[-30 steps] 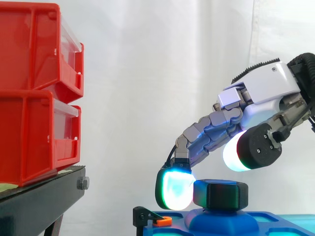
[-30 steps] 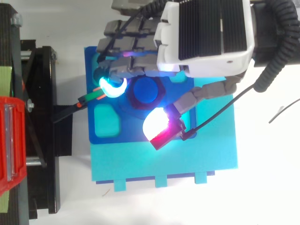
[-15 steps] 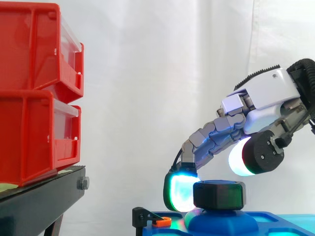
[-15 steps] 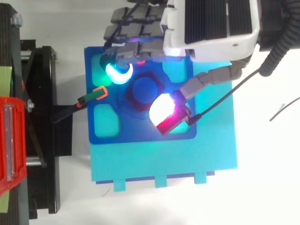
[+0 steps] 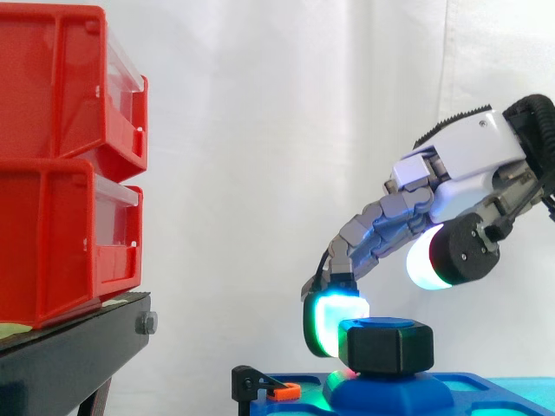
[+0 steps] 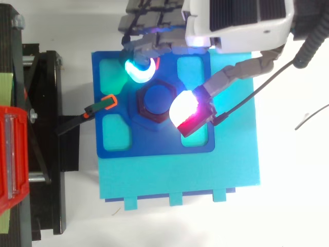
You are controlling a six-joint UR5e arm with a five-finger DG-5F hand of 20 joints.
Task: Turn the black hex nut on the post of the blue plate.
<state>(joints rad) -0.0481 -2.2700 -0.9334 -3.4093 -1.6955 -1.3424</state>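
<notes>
A black hex nut (image 5: pixel 386 347) (image 6: pixel 144 109) sits on the blue post (image 6: pixel 157 98) rising from the blue plate (image 6: pixel 154 145) (image 5: pixel 486 386). My hand (image 5: pixel 468 165) (image 6: pixel 241 20) reaches in from the right and hangs over the nut with its fingers stretched out. A cyan-green glowing fingertip (image 5: pixel 334 322) (image 6: pixel 139 69) rests at nut height against the nut's far side. The thumb pad (image 5: pixel 427 260) (image 6: pixel 184 109), glowing white and red, hovers above the nut's right edge and does not touch it. Nothing is pinched; the hand is open.
Two stacked red bins (image 5: pixel 61 165) stand on a black stand (image 5: pixel 69 355) to the left. A black clip with an orange tip (image 5: pixel 282 390) (image 6: pixel 105 103) reaches the plate's left edge. The blue plate lies on a larger cyan board (image 6: pixel 180 175).
The hand has swung round the nut: its glowing fingertip went from the nut's left side to its far side, and the thumb pad moved right and rose. The nut stays on the post.
</notes>
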